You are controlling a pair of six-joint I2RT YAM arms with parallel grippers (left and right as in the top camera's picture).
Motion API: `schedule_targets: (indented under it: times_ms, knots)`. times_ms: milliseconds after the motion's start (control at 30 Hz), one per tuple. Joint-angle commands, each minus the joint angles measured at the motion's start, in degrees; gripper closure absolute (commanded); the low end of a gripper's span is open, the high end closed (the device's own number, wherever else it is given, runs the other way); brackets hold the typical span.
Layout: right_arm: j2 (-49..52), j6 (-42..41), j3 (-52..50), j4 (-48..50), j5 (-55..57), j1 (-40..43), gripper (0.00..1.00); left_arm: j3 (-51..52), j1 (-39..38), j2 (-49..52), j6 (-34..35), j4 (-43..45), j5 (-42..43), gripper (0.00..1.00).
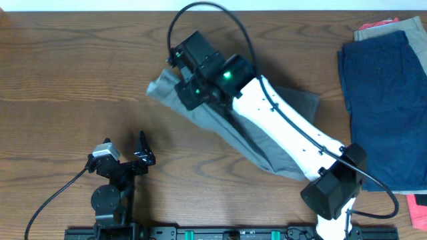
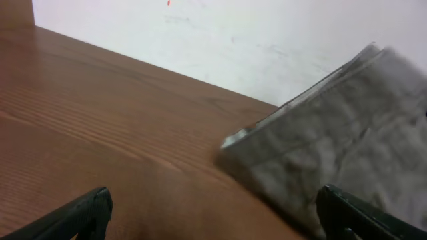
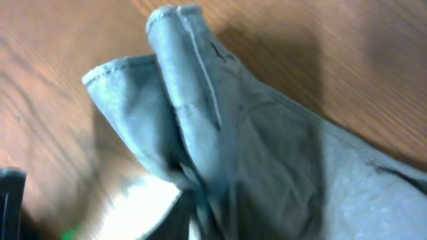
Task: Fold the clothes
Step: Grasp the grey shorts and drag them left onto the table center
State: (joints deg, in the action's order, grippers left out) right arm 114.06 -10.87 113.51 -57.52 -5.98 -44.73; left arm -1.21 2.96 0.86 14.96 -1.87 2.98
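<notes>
The right fingers [image 1: 187,93] are closed on a bunched fold of the one plain grey cotton pair of shorts [image 1: 223,130], spread midway on the brown wooden tabletop [image 1: 67,67]. The left fingers [image 2: 83,212] are held wide apart and empty; one navy blue pair [image 1: 387,100] is laid at the right edge.

Left tool [image 1: 145,149] spread wide; right arm [image 1: 287,133] outstretched

Shorts [image 1: 207,117] centred on table [image 1: 67,67], under right arm [image 1: 287,133], stacked shorts [image 1: 387,100] at right edge, left claw [image 1: 145,150] apart, front-left
</notes>
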Motion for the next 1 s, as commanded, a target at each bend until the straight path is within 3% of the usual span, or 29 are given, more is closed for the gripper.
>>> schedule_targets:
  times_ms: [0,167,200,233,267,567,767,967]
  knots:
    - [-0.50,-0.90,0.79,-0.59,0.15,0.31,0.71,0.98,0.24,-0.15,-0.55,-1.97,-0.68,0.02]
    - [-1.81,-0.63,0.81,-3.52,0.31,2.14,0.38,0.98,0.24,-0.15,-0.57,-1.97,-0.68,0.02]
    - [-2.75,-0.70,0.81,-4.98,1.36,3.23,0.21,0.98,0.24,-0.15,-0.57,-1.97,-0.68,0.02]
    - [-3.41,-0.72,0.81,-5.90,2.01,3.93,0.14,0.98,0.24,-0.15,-0.57,-1.97,-0.68,0.02]
    - [-4.17,-0.83,0.81,-7.23,3.17,4.92,0.01,0.98,0.24,-0.15,-0.57,-1.97,-0.68,0.02]
    - [-10.12,-4.94,0.81,-26.18,15.87,23.21,0.01,0.98,0.24,-0.15,-0.55,-1.97,-0.68,0.02]
    - [-8.90,-4.94,-0.44,-36.20,13.60,37.16,0.01,0.98,0.24,-0.15,-0.57,-1.97,-0.68,0.02]
    - [-8.85,-1.95,-10.34,-34.32,3.69,44.48,0.01,0.98,0.24,-0.15,-0.57,-1.97,-0.68,0.02]
